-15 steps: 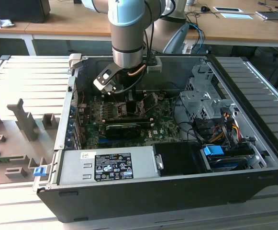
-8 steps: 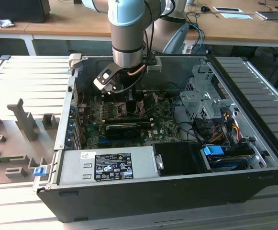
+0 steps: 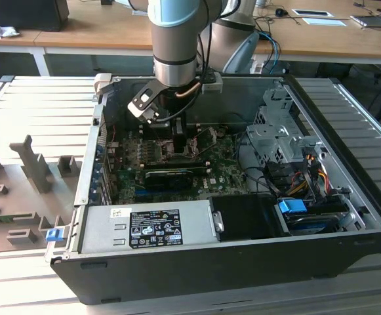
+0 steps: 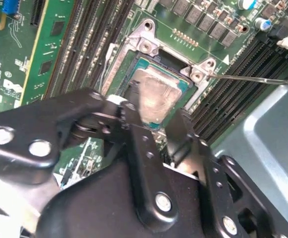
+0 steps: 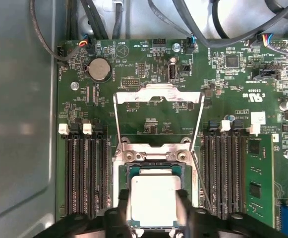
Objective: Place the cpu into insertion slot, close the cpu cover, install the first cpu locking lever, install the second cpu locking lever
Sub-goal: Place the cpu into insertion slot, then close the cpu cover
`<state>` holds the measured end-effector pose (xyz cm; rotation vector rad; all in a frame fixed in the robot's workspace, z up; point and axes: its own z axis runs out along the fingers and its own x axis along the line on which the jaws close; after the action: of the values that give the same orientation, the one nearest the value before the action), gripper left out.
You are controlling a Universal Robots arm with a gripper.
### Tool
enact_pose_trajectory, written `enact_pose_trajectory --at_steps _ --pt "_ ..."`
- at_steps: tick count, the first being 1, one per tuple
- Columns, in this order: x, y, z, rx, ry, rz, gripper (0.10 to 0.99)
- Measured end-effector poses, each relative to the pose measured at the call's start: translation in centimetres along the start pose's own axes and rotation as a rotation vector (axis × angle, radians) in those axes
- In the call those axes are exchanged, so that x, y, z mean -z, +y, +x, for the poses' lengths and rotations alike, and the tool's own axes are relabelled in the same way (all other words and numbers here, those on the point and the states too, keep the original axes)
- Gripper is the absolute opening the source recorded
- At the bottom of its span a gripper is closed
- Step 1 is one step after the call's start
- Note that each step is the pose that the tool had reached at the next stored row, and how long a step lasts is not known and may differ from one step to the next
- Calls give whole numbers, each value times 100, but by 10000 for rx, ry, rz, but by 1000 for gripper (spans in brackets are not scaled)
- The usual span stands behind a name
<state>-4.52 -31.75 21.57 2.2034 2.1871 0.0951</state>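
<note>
Gripper (image 5: 154, 212): black fingers (image 5: 124, 210) open a little wider than the chip, on either side of the cpu and not gripping it; in the exterior view it (image 3: 177, 134) reaches down into the open computer case (image 3: 242, 259).
Cpu (image 5: 154, 196): silvery face up, level, between the fingertips and inside the outline of the insertion slot; whether it is fully seated I cannot tell. In the second wrist view its face (image 4: 156, 94) juts past the fingertips.
Insertion slot (image 5: 153, 168): mid-board on the green motherboard (image 5: 148, 64), between two banks of long black memory slots (image 5: 86, 173).
Cpu cover (image 5: 158, 93): swung open, its frame lying back from the slot towards the board edge where the cables plug in.
Locking lever (image 5: 201, 181): thin wire beside the slot, unlatched, standing clear of the cover.
</note>
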Motion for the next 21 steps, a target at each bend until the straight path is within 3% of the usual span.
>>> enact_pose_trajectory --at_steps 2,3,4,6,18,21 --pt "10 2 -9 7 0 0 337" --pt "13 2 -13 7 -1 1 337" --pt "14 2 -24 7 -1 0 220" --pt "17 2 -35 5 -2 1 106" --pt "115 10 -39 9 30 0 106" --pt "111 89 -56 6 48 9 106"
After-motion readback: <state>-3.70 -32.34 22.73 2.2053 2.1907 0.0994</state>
